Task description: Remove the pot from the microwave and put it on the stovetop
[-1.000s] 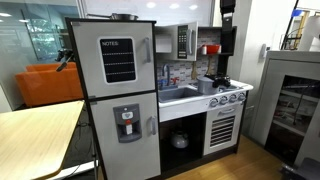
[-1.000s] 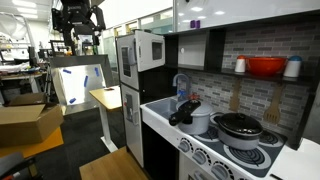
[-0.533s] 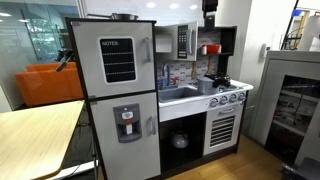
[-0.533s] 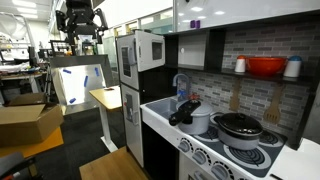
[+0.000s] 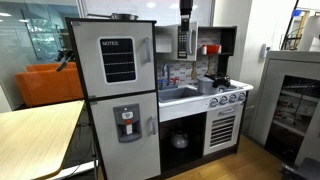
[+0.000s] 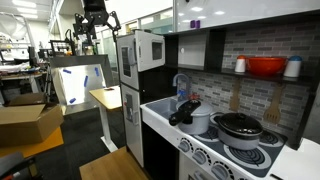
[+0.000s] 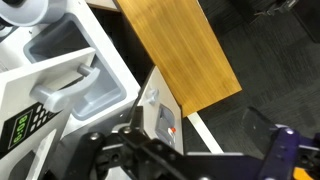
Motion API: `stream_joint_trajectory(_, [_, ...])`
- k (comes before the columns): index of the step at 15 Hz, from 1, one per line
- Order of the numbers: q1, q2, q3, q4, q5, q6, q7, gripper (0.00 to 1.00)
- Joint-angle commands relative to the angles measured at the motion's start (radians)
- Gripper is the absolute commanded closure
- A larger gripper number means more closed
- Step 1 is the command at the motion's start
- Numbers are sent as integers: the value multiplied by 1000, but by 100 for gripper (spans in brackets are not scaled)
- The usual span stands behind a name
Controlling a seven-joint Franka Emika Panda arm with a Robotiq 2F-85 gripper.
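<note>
The microwave (image 5: 183,42) hangs in the toy kitchen above the sink, and its light door stands open; it also shows in an exterior view (image 6: 140,51). The silvery pot (image 6: 199,122) stands by the sink just beside the stovetop (image 6: 232,156), with a black handle on it. The stovetop (image 5: 226,94) carries a black pan (image 6: 240,127). My gripper (image 6: 95,17) hangs high in the air, in front of and above the microwave, fingers spread and empty. In the wrist view the gripper (image 7: 190,165) looks down on the fridge and floor.
The tall grey fridge (image 5: 113,95) stands beside the microwave. A red vessel (image 6: 265,66) sits on the shelf over the stovetop. A wooden table (image 7: 165,45) stands to the left of the fridge. A grey cabinet (image 5: 290,105) is beyond the stove.
My arm has moved sideways along the top of the kitchen, from above the stovetop side towards the microwave. The pot and pan have not moved.
</note>
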Motion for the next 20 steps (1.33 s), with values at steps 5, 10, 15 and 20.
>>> stream_joint_trajectory(5, [-44,111,6,71,31,112,-80,0])
stream_joint_trajectory(10, [-68,149,12,70,10,190,-79,0])
stream_joint_trajectory(15, [-90,171,14,68,-30,240,-65,0])
stream_joint_trajectory(20, [-124,186,11,63,-110,296,-45,0])
